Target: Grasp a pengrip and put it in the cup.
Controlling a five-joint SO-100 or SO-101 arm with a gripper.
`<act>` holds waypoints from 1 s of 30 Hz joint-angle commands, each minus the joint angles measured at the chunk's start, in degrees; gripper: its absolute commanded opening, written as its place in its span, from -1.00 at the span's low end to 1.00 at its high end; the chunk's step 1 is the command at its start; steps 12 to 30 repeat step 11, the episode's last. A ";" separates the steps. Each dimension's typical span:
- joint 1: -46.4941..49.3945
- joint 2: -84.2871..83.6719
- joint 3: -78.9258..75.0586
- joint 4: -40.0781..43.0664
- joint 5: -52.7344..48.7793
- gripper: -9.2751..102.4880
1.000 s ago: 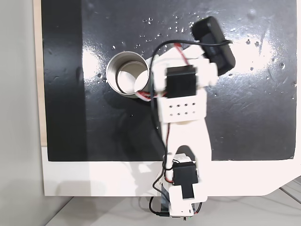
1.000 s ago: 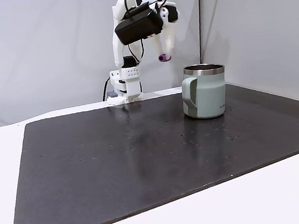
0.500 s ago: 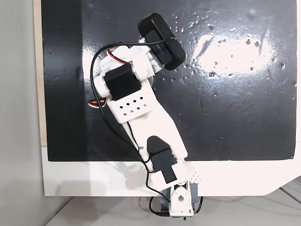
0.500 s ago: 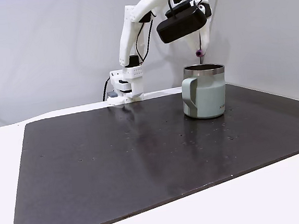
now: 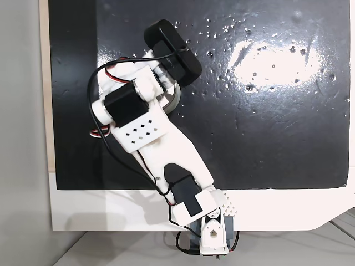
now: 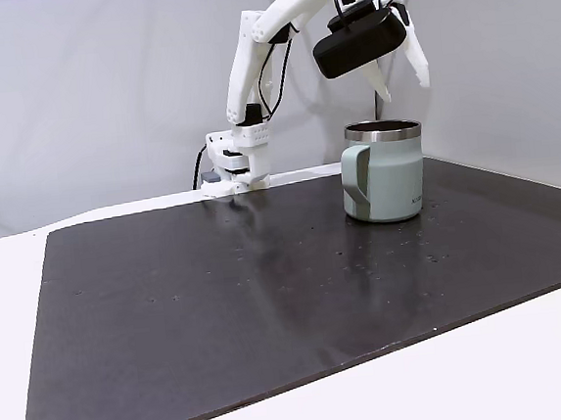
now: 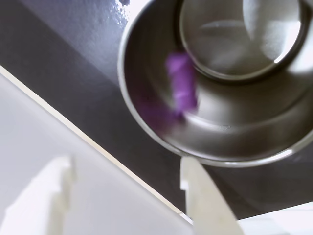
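Our end effector (image 6: 402,70) hangs over the cup (image 6: 383,170) with fingers spread apart and empty; the blurred purple pengrip (image 7: 181,87) is inside the cup, so only withdrawal seems left.

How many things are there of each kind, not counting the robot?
Cup: 1
Pengrip, the blurry purple one inside the cup in the wrist view: 1
Total: 2
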 commanded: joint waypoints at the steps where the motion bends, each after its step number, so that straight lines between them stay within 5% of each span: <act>1: 1.14 1.14 -1.23 0.79 0.00 -0.28; 30: 1.05 1.76 -0.09 0.79 0.00 -0.28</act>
